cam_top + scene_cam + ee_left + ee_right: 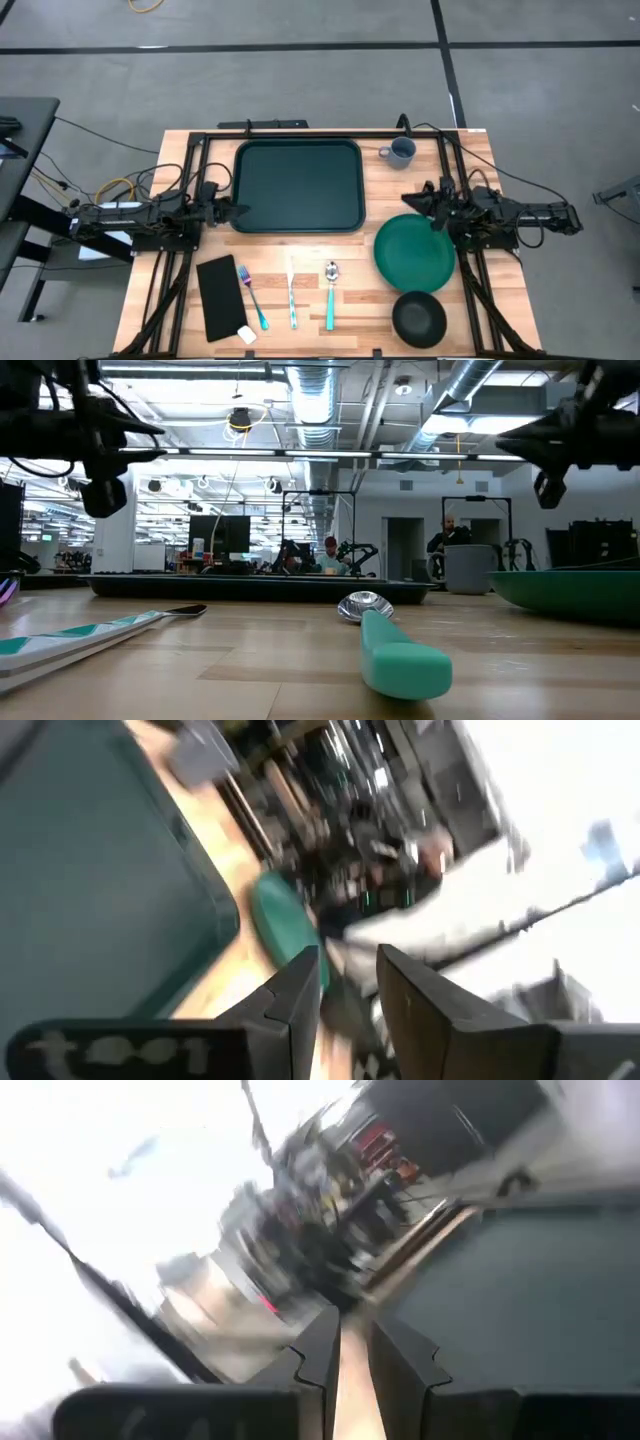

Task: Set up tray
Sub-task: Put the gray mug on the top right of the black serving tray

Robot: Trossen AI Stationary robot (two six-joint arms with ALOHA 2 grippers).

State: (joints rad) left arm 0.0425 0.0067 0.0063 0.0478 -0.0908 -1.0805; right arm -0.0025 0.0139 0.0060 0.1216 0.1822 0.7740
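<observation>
The dark green tray [297, 185] lies flat at the table's far middle, with nothing on it; it also shows in the left wrist view as tray [90, 870] and in the right wrist view as tray [540, 1280]. My left gripper [240, 212] hovers at the tray's near left corner, pointing right, its fingers [300, 990] nearly together. My right gripper [408, 198] hovers off the tray's near right corner, above the far edge of the round green plate [415, 252], pointing left, its fingers [320, 1350] close together. Neither touches anything.
A grey mug [398, 151] stands right of the tray's far corner. A black bowl [418, 318] sits near the plate. Along the near edge lie a black napkin [222, 297], a fork [252, 297], a knife [292, 300] and a teal-handled spoon [330, 295].
</observation>
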